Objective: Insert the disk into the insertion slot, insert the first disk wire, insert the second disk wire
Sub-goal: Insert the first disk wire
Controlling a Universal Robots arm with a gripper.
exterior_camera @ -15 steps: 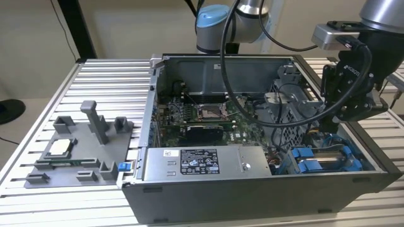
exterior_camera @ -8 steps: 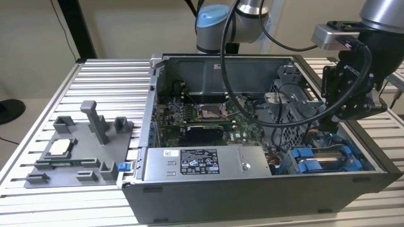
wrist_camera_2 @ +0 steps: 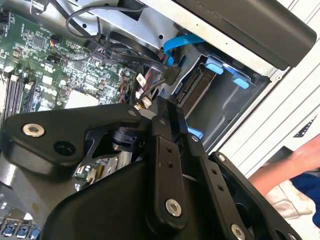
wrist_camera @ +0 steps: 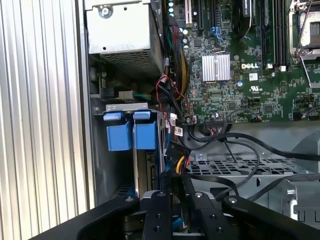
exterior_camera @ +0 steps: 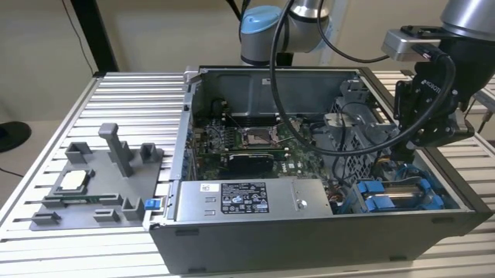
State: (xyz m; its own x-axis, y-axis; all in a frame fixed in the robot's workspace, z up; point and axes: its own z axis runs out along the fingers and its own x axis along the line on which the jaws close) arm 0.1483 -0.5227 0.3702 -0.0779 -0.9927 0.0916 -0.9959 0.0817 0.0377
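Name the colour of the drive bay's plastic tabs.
Bright blue tabs, best seen in the first wrist view.

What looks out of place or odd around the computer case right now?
Nothing looks damaged or spilled. The odd thing is a person's arm in the second wrist view, over the table just outside the case, near the insertion slot where the gripper sits.

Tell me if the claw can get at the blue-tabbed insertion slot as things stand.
Probably yes. The claw hangs inside the open case, close to the insertion slot. Loose black cables near its tip might snag, but nothing solid seems to block the way.
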